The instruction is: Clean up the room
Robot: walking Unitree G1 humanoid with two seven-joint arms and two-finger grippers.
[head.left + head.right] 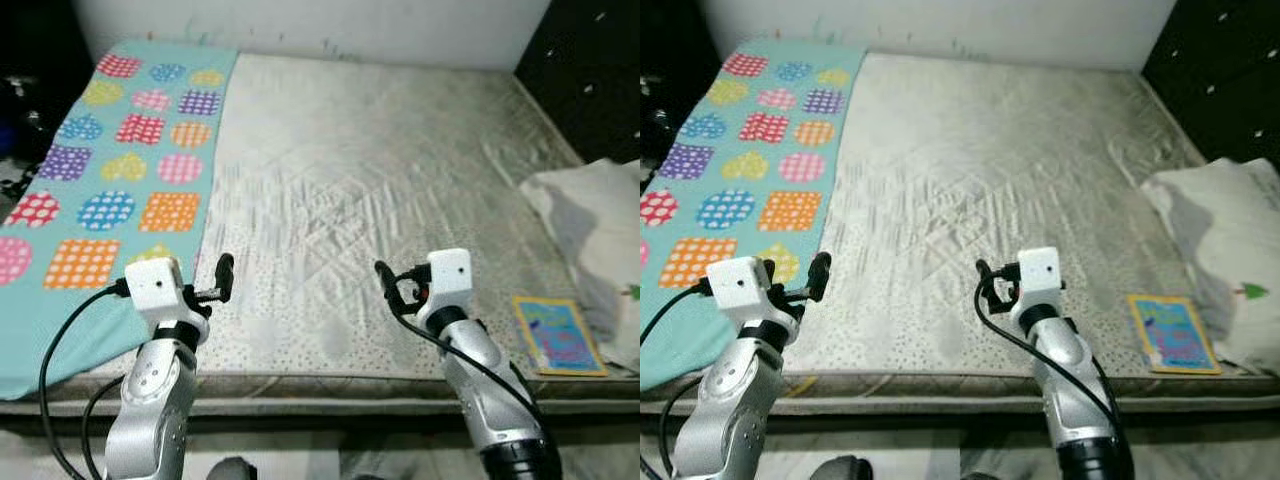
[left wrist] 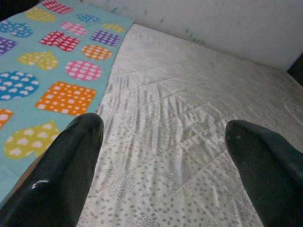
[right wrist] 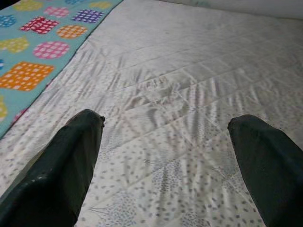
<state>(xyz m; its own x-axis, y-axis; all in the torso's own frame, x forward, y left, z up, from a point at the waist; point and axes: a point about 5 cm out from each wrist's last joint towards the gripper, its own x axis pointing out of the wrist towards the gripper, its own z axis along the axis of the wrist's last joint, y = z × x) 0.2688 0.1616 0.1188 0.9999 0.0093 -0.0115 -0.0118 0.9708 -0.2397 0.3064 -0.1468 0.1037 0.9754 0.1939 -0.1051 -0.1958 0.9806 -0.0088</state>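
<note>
Mattress, one, grey-white and quilted with a speckled print, carries three loose things. One turquoise blanket patterned with dotted hearts, circles and squares covers the mattress's left edge from the far left corner down to the near edge; its left side is cut off by the frame. One thin picture book with a blue and yellow cover lies flat at the near right corner. One white pillow slumps over the right edge just beyond the book, partly cut off, with a small green mark on it too small to read. Two grippers hover over the near edge: the left gripper near the blanket's border, fingers spread wide apart and empty; the right gripper over bare quilting toward the middle, fingers likewise apart and empty.
</note>
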